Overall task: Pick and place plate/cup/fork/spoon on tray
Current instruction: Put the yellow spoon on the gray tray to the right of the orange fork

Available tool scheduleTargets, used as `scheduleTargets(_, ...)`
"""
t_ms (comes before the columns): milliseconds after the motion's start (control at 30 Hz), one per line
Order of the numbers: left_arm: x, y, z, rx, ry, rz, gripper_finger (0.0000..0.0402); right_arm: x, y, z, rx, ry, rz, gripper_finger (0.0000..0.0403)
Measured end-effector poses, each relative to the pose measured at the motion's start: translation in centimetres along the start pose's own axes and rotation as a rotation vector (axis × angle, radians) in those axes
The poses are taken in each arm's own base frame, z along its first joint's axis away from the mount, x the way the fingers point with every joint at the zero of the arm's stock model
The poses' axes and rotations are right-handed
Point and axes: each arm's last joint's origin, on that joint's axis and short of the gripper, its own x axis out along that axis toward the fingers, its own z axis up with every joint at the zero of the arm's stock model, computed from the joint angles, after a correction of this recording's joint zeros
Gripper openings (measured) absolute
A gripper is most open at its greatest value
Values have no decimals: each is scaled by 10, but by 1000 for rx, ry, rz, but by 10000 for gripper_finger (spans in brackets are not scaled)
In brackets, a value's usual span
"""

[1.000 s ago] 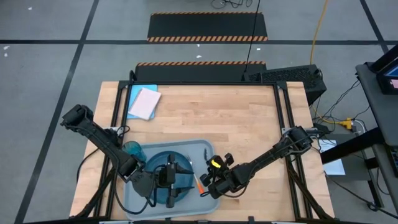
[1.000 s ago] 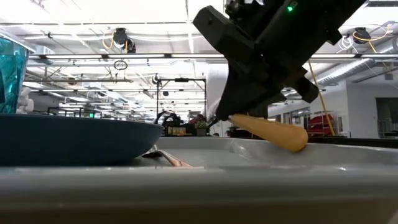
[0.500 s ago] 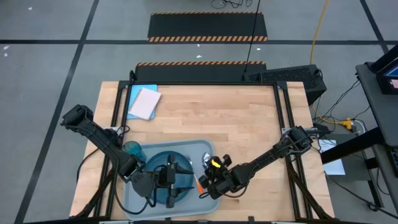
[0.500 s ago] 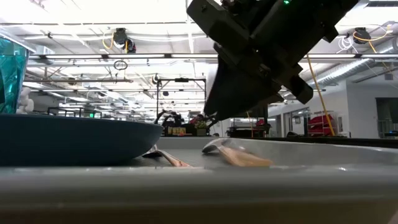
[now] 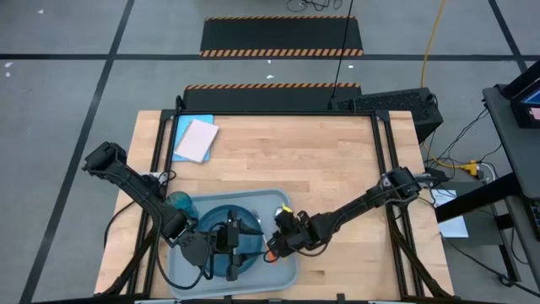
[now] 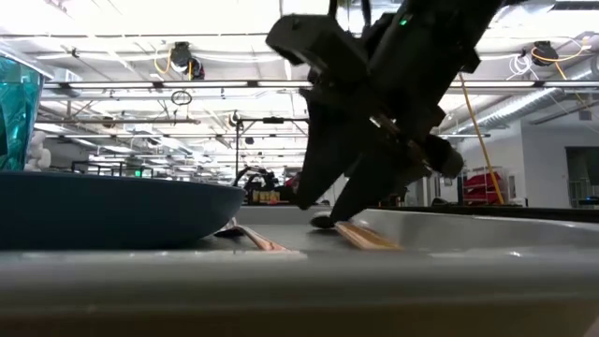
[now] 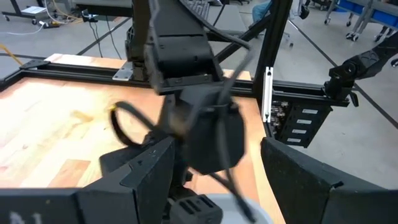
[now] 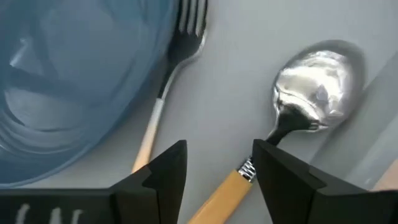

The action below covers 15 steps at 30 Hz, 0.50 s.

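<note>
The pale tray (image 5: 268, 205) sits at the table's near edge. On it lies the dark blue plate (image 5: 211, 221), with the teal cup (image 5: 180, 203) at its left. The fork (image 8: 163, 81) lies on the tray floor beside the plate's rim. The spoon (image 8: 314, 84) lies to the right of the fork, its bowl facing up. My right gripper (image 8: 217, 171) stands open low over the tray's right part, its fingers on either side of the spoon's handle. My left gripper (image 5: 233, 245) hangs open over the plate with nothing between its fingers. My right gripper comes down on the spoon from above, its open fingers astride the orange handle near the neck (image 8: 244, 171). I cannot tell whether a finger touches it. The spoon lies flat on the tray floor (image 6: 365, 236).
A flat blue-and-pink rectangle (image 5: 194, 138) lies at the table's far left corner. Bare wood (image 5: 337, 160) stretches across the far and right parts of the table. A black box (image 5: 388, 105) stands beyond the far right edge.
My right gripper has opened and let the spoon go. It has sunk toward the tray floor and shifted a little toward the table's left. The spoon, held tilted with its neck raised a second ago, now lies flat on the tray beside the fork.
</note>
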Motion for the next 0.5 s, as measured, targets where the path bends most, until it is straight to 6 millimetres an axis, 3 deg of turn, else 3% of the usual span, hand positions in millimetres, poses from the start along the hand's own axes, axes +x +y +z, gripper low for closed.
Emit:
scheduleTargets(200, 0, 0, 0, -1, 0, 0, 243, 2, -3, 9, 18, 64, 9, 178)
scheduleTargets(500, 0, 1, -2, 12, 17, 5, 243, -22, -7, 18, 21, 54, -20, 178)
